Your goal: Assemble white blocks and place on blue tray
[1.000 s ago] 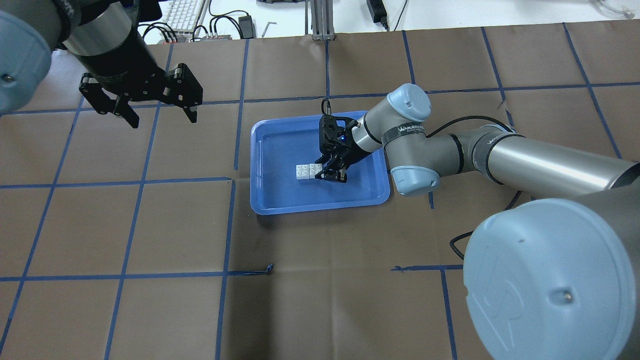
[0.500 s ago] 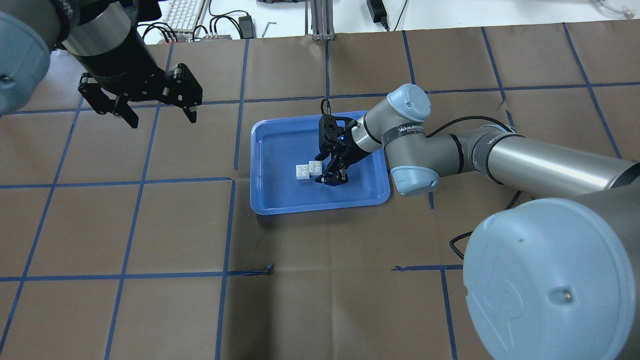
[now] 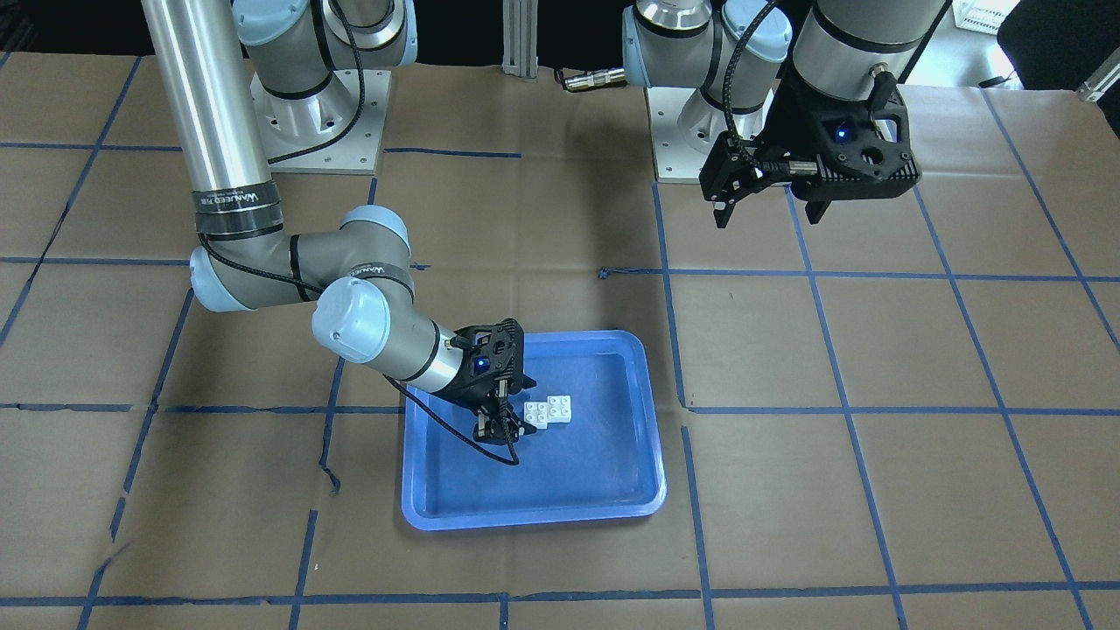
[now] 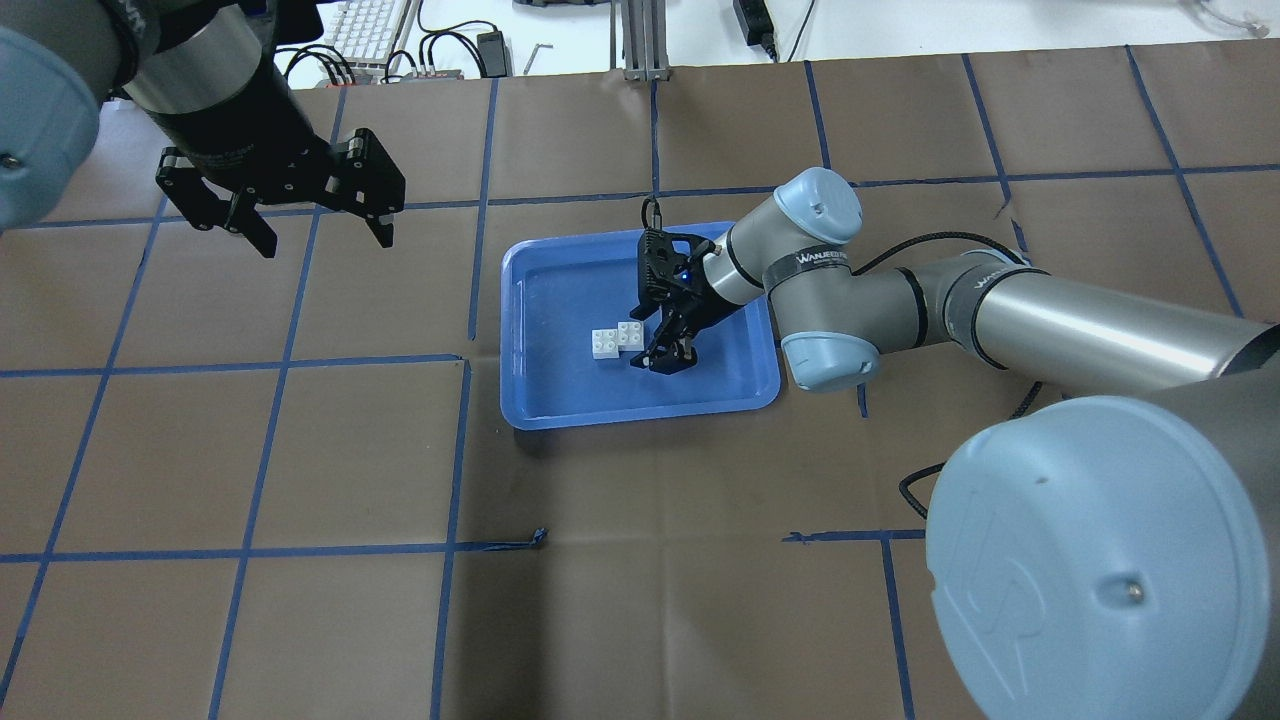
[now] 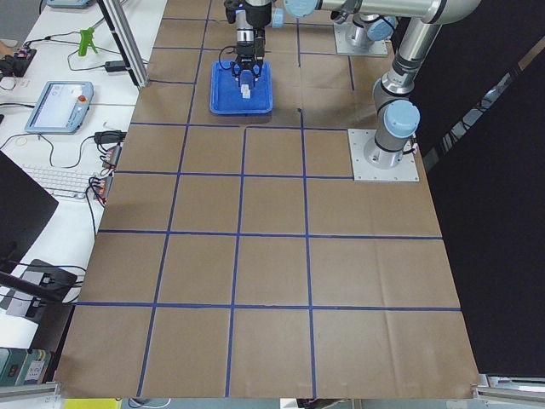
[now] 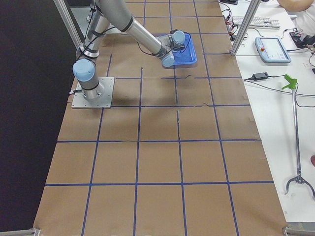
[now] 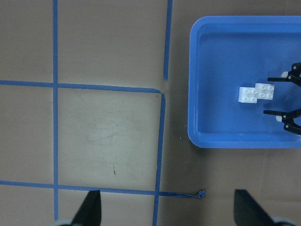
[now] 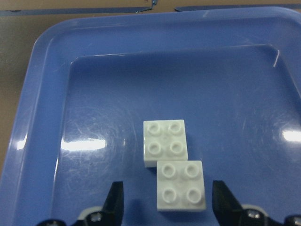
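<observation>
Two white blocks [image 8: 165, 141], touching side by side and slightly offset, lie near the middle of the blue tray [image 4: 508, 330]. They look light, rigid and smooth, and their flat opposite sides likely give the best hold. The right gripper [image 4: 662, 352] sits low in the tray, partly spread. Its fingers flank the nearer block without touching it and hold nothing. The left gripper [image 4: 328, 240] hangs wide and empty, well away from the tray.

Glossy scuffed plastic blue tray [image 8: 42, 94]
</observation>
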Controlling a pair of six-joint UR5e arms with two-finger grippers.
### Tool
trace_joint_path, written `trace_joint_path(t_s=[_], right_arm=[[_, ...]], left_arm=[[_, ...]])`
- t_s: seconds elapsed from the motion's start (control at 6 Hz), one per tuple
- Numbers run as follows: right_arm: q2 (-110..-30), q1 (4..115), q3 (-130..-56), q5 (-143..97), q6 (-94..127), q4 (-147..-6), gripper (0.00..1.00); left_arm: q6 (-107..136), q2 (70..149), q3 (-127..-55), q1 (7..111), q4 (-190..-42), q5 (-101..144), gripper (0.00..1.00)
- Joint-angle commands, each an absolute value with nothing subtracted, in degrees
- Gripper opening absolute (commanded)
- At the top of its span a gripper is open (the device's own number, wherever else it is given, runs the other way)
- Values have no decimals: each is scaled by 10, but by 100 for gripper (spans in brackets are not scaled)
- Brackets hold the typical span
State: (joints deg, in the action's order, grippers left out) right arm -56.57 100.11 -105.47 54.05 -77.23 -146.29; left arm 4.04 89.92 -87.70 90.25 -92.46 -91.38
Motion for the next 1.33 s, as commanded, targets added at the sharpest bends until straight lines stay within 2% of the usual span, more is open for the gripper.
trace_joint_path(t_s=[0.0,0.17,0.33,0.5,1.17], right_arm=[[-567,1001,-1056,541,-764,-1459,72],[-567,1001,-1056,544,-745,-1457,73],[-567,1001,-1056,544,-741,-1457,78],[-572,1001,-1053,547,-739,-1459,99],[-657,963,-1046,650,-689,-1422,100]], left_arm=[[40,898,-877,903,-925,-914,99],[40,898,-877,903,-925,-914,99],[40,898,-877,903,-925,-914,99],[40,898,-877,903,-925,-913,99],[40,898,-877,903,-925,-914,99]])
